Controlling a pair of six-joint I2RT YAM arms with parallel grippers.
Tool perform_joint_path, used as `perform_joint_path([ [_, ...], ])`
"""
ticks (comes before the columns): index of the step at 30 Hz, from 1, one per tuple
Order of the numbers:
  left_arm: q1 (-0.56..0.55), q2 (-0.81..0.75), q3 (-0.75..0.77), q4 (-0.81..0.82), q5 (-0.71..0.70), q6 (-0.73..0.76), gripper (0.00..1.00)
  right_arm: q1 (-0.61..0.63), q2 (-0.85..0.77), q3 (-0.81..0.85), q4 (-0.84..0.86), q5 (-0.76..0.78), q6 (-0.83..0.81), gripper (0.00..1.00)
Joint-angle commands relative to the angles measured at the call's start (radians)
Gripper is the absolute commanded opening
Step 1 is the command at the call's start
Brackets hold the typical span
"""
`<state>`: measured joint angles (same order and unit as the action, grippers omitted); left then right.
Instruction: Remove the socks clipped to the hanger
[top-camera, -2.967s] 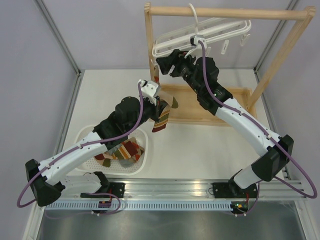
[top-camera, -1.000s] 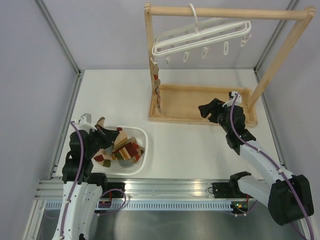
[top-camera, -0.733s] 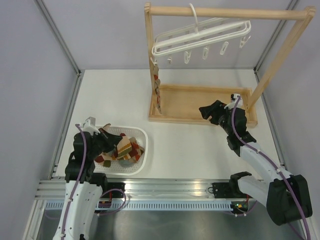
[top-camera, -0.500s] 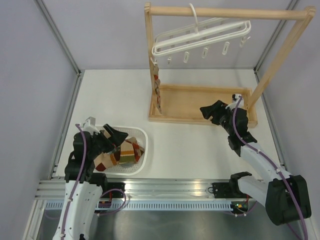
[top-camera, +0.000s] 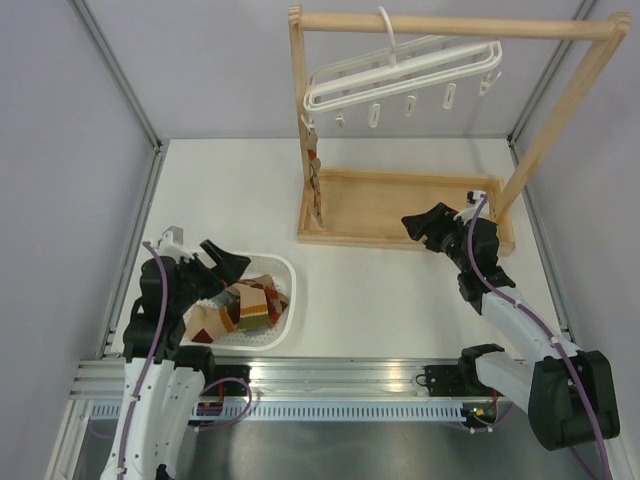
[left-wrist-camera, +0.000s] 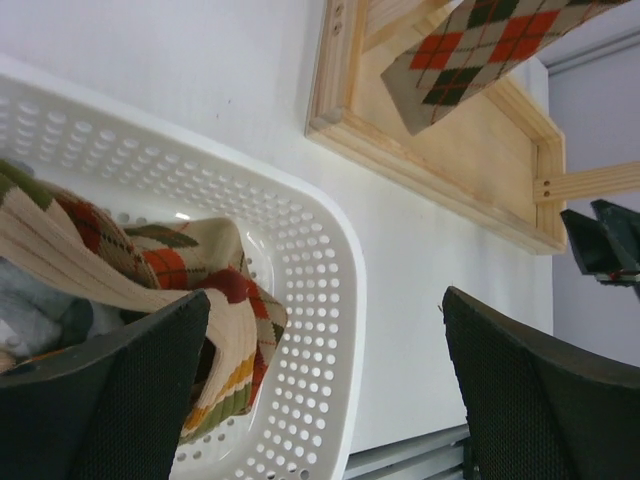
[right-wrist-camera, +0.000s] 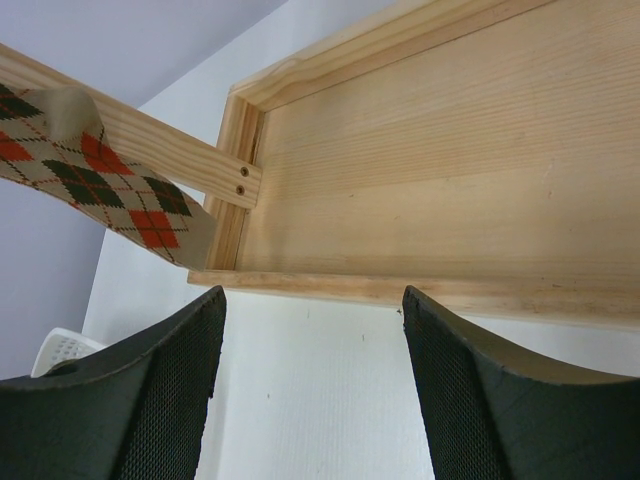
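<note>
The white hanger (top-camera: 400, 62) hangs by its hook from the wooden rail, and most of its clips dangle bare. One argyle sock (top-camera: 316, 188) still hangs from the leftmost clip beside the rack's left post; it also shows as a sock (left-wrist-camera: 470, 50) in the left wrist view and a sock (right-wrist-camera: 90, 170) in the right wrist view. Several patterned socks (top-camera: 245, 305) lie in the white basket (top-camera: 288, 292). My left gripper (top-camera: 222, 272) is open over the basket's left part, holding nothing. My right gripper (top-camera: 425, 225) is open over the front edge of the wooden tray, also holding nothing.
The wooden rack's tray (top-camera: 400, 205) and its two posts stand at the back middle. The perforated basket rim (left-wrist-camera: 340, 290) curves between my left fingers (left-wrist-camera: 100, 380). The tray's front lip (right-wrist-camera: 420, 290) lies just beyond my right fingers (right-wrist-camera: 130, 400).
My left gripper has opened and dropped its sock into the basket, where the pile has shifted. The right arm has moved down from the hanger to the tray's front edge.
</note>
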<state>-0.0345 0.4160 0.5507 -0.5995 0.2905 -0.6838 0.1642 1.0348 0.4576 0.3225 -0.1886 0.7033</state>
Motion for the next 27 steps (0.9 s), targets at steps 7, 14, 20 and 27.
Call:
perform_joint_path([
  [7, 0.004, 0.227, 0.222, 0.258, 0.056, -0.074, 1.0, -0.038, -0.033, -0.023, 0.038, -0.06, -0.008, 0.76],
  [14, -0.036, 0.438, 0.478, 0.411, 0.145, 0.027, 0.94, -0.06, -0.036, -0.025, 0.035, -0.094, -0.005, 0.76],
  [20, -0.284, 0.53, 0.644, 0.406, -0.08, 0.24, 0.94, -0.061, -0.045, -0.069, 0.084, -0.112, 0.044, 0.76],
  [27, -0.634, 0.751, 0.79, 0.399, -0.46, 0.446, 0.94, -0.063, -0.064, -0.112, 0.121, -0.12, 0.068, 0.76],
])
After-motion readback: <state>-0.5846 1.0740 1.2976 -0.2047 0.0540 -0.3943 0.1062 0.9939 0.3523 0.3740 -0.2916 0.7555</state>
